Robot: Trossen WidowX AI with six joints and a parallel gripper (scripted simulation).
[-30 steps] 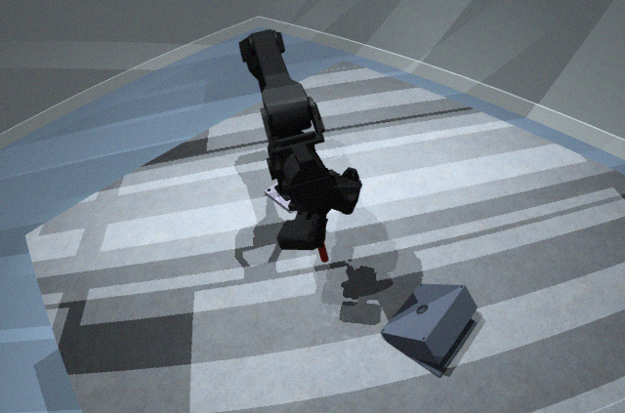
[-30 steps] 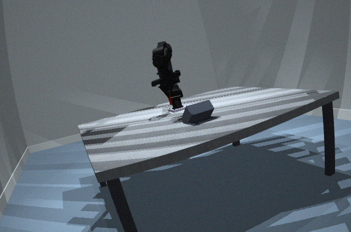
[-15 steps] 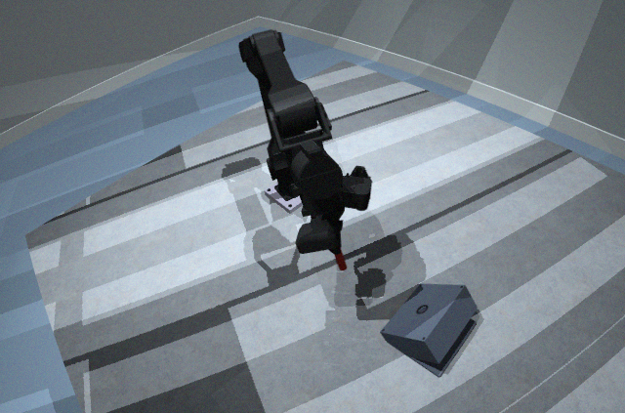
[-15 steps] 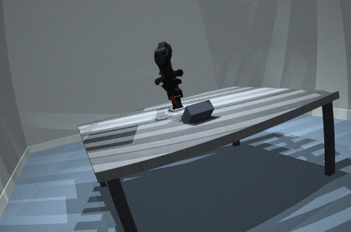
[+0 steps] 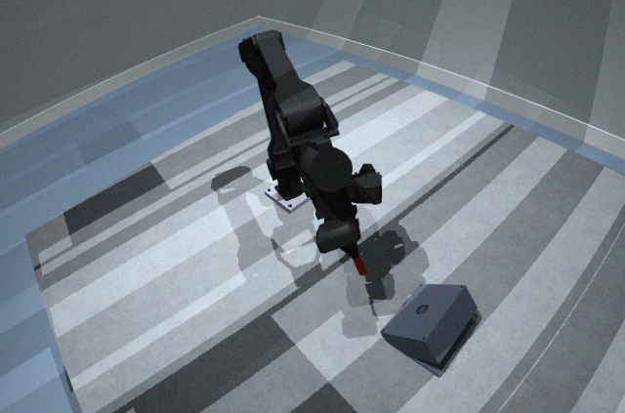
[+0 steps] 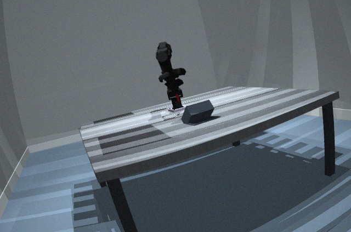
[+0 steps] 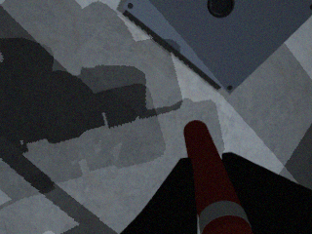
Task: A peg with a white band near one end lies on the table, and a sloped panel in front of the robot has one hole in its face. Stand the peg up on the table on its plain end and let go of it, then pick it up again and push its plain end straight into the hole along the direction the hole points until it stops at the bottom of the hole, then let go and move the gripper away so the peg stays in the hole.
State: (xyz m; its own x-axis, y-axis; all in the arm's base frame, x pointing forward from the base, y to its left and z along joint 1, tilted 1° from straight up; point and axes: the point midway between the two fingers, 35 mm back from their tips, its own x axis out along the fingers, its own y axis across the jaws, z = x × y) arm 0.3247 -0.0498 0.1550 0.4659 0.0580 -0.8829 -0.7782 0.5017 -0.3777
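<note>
The red peg (image 5: 359, 266) (image 6: 177, 97) (image 7: 206, 168) is held in the air, tilted, its plain end pointing away from the fingers and its white band near the gripper in the wrist view. My gripper (image 7: 206, 166) is shut on the peg; its fingertips are dark and hard to make out in the top and exterior views. The blue-grey sloped panel (image 5: 437, 305) (image 6: 198, 111) (image 7: 263, 44) stands on the table, a little beyond the peg. Its round hole (image 5: 422, 309) (image 7: 220, 4) shows in the sloped face and looks empty. The peg's plain end is apart from the panel.
The arm's light base plate (image 5: 290, 204) (image 6: 173, 109) is fixed to the table (image 5: 201, 287) (image 6: 136, 158) behind the gripper. Shadows of the arm and striped light lie over the table top around the panel.
</note>
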